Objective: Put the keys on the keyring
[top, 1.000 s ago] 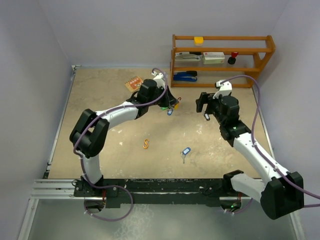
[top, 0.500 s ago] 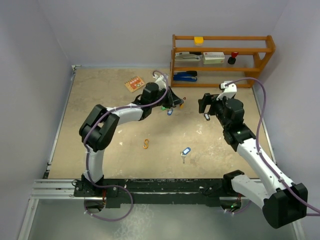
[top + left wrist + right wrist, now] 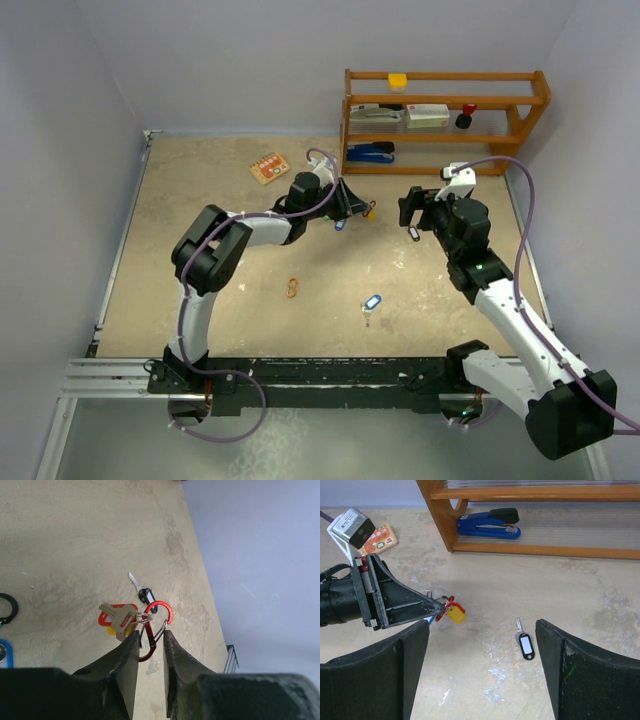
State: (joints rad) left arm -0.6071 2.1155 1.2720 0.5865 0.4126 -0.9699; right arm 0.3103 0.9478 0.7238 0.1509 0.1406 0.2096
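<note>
The keyring is a red carabiner (image 3: 148, 633) and it sits between my left gripper's (image 3: 151, 634) fingers. The jaws stand narrowly apart, with a finger against each of its sides. On it hang a silver key (image 3: 116, 621), a red tag and a yellow tag (image 3: 455, 614). In the top view my left gripper (image 3: 356, 208) reaches toward the table's middle. A key with a black-rimmed tag (image 3: 525, 645) lies flat on the table, below my right gripper (image 3: 481, 625), which is wide open and empty. Another key with a blue tag (image 3: 371, 301) lies nearer the front.
A wooden shelf (image 3: 445, 105) stands at the back right, with a blue stapler (image 3: 370, 152) on its bottom level. An orange card (image 3: 268, 166) lies at the back. A small orange clip (image 3: 292, 288) lies in front of my left arm. A blue tag (image 3: 340, 223) lies under my left gripper.
My left arm has stretched further right with the keyring, and its jaws have eased slightly apart. My right gripper has shifted a little to the right and stays open.
</note>
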